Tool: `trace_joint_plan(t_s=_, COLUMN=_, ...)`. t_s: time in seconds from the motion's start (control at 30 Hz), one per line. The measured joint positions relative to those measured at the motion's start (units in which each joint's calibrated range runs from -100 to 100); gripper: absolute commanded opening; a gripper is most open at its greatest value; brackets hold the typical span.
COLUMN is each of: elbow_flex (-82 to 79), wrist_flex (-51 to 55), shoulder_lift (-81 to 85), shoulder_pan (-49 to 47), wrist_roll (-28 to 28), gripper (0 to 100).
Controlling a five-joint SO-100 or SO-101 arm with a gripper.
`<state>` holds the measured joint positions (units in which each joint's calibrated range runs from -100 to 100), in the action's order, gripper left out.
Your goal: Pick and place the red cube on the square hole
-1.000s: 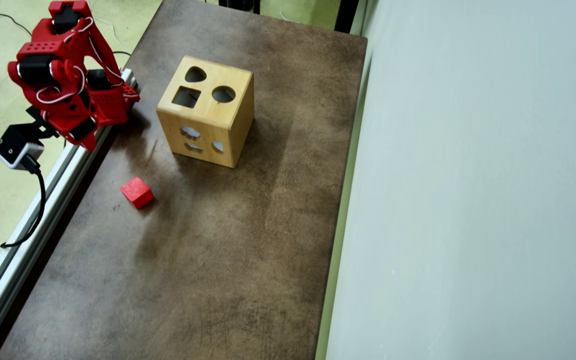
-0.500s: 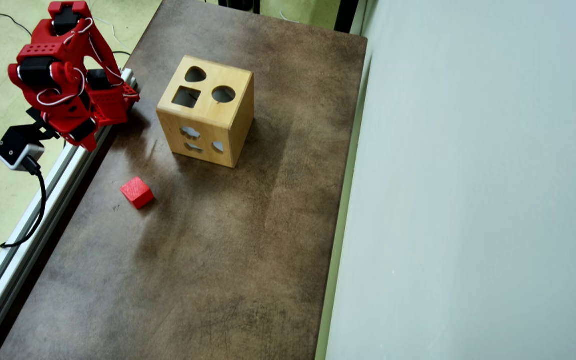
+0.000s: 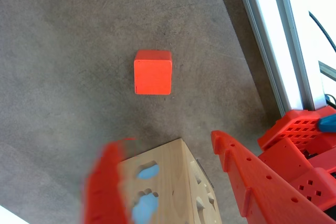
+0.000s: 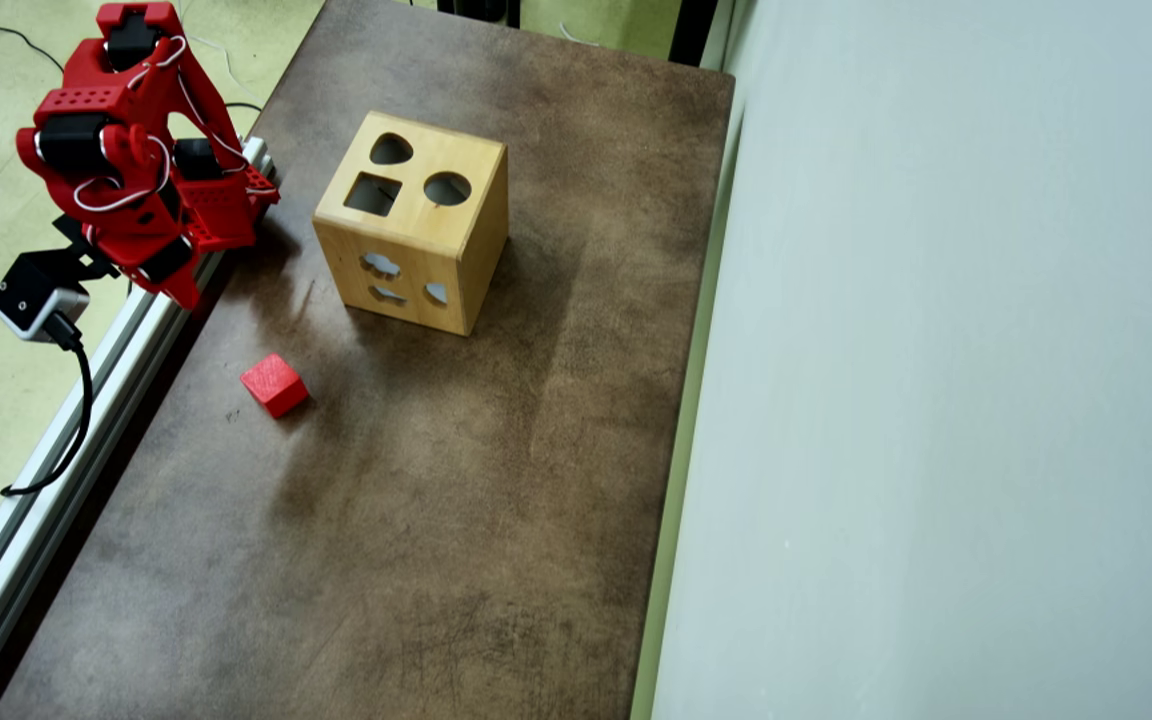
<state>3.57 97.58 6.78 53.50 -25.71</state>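
Note:
The red cube (image 4: 274,385) lies on the brown table, in front and to the left of the light wooden box (image 4: 416,260) in the overhead view. The square hole (image 4: 373,194) is in the box's top face, beside a round and a teardrop cutout. My red gripper (image 4: 219,243) hangs at the table's left edge, left of the box and well apart from the cube. In the wrist view the cube (image 3: 153,72) sits in the middle, beyond my open, empty gripper (image 3: 164,141). A corner of the box (image 3: 173,182) shows between the fingers; the square hole is hidden there.
An aluminium rail (image 4: 86,400) runs along the table's left edge and also shows in the wrist view (image 3: 273,51). A pale wall panel (image 4: 936,400) borders the table on the right. A black cable (image 4: 76,420) hangs from the wrist camera.

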Motion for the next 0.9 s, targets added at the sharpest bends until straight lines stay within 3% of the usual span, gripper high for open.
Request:
trace_joint_plan(t_s=0.13, elbow_flex=0.00, wrist_flex=0.00, shoulder_lift=0.00, shoulder_pan=0.00, wrist_roll=0.00, gripper=59)
trace_joint_plan(t_s=0.67, elbow_flex=0.00, wrist_flex=0.00, shoulder_lift=-0.59, shoulder_pan=0.00, wrist_roll=0.00, gripper=59)
trace_joint_plan(t_s=0.9, elbow_flex=0.00, wrist_flex=-0.08, shoulder_lift=-13.90, shoulder_pan=-2.44, wrist_roll=0.00, gripper=59)
